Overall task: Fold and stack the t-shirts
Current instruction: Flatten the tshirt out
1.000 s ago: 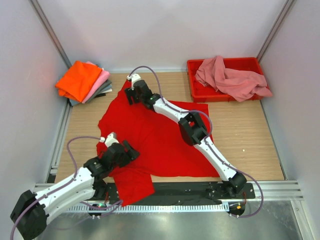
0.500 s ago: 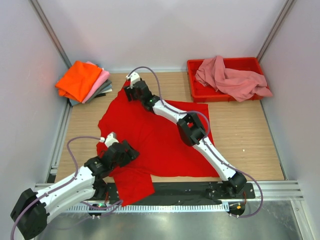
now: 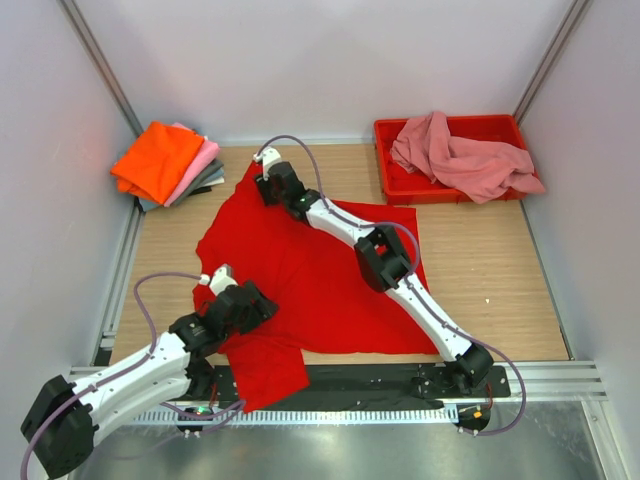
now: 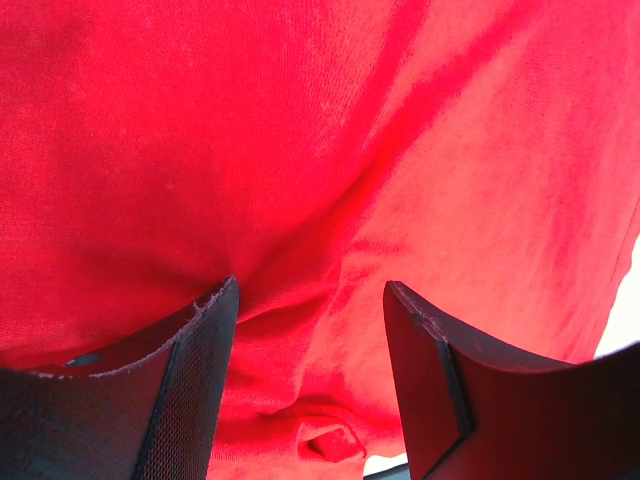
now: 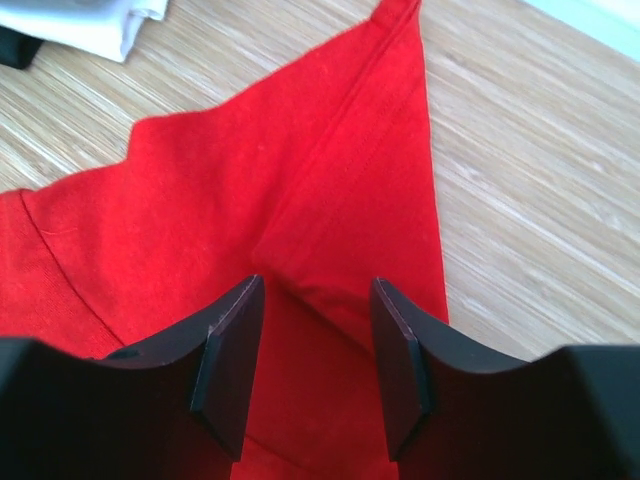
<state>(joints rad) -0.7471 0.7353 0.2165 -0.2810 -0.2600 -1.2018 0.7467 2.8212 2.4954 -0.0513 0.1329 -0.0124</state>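
Observation:
A bright red t-shirt [image 3: 310, 270] lies spread, partly rumpled, on the wooden table. My left gripper [image 3: 262, 304] is low over its near left part, jaws open, with wrinkled red cloth [image 4: 330, 200] between and beneath the fingers [image 4: 195, 385]. My right gripper [image 3: 266, 188] is at the shirt's far left corner, jaws open, straddling a raised fold of the red cloth [image 5: 330, 190] near its pointed edge. A dusty pink shirt [image 3: 460, 155] lies crumpled in the red tray [image 3: 420, 193]. Folded orange [image 3: 158, 158], light pink [image 3: 202, 160] and grey [image 3: 207, 181] shirts are stacked at the back left.
The tray stands at the back right against the wall. Bare wood [image 5: 540, 150] shows right of the shirt's corner. A pale folded cloth [image 5: 90, 25] lies to the left of the corner. Grey walls close in the left, back and right sides. A metal rail [image 3: 120, 270] runs along the table's left edge.
My right gripper has shifted slightly toward the front right over the shirt's far corner. The left gripper has barely moved.

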